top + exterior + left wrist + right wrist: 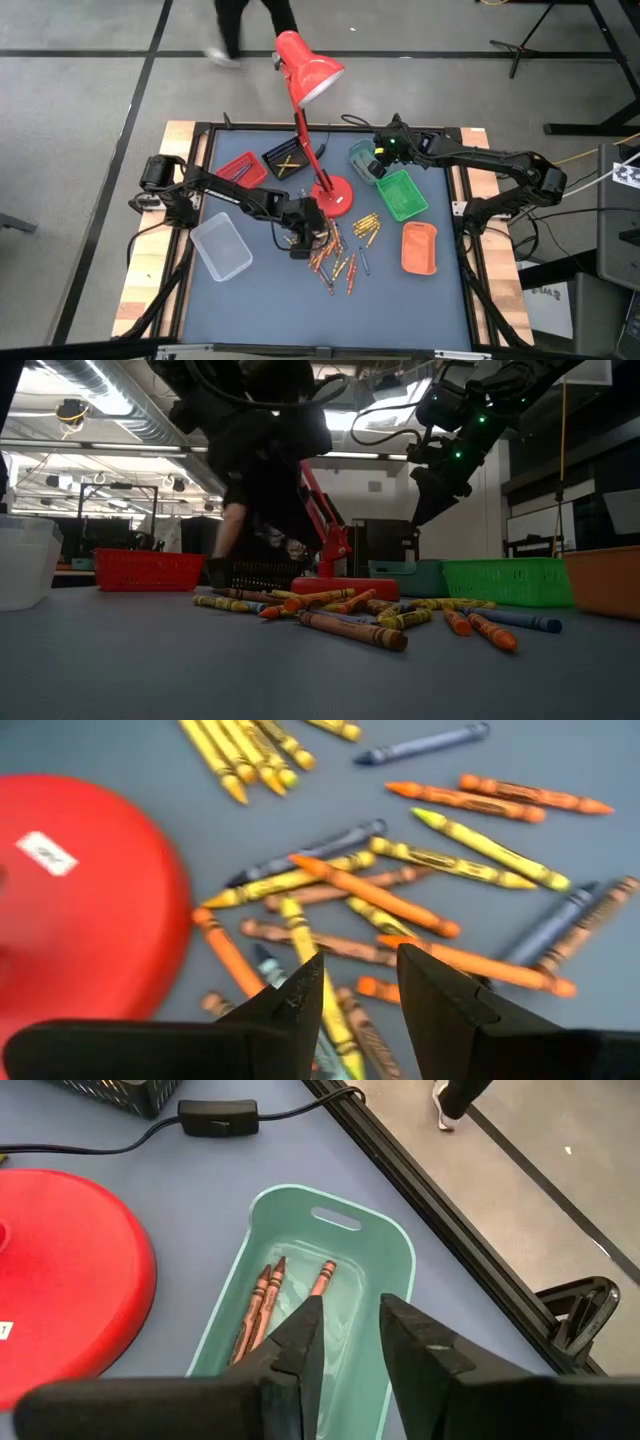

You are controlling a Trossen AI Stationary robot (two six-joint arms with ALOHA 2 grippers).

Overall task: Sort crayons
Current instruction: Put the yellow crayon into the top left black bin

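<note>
no text can be read; the crayons' wrapper print is too blurred.

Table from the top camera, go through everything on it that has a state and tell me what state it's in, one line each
Left gripper: open, low over the crayon pile.
Right gripper: open, empty, above the teal tray.
Teal tray: holds three brownish crayons.
Clear tray: looks empty.
Orange tray: looks empty.
Black tray: holds yellow crayons.
Red lamp: upright; whether lit, cannot tell.
</note>
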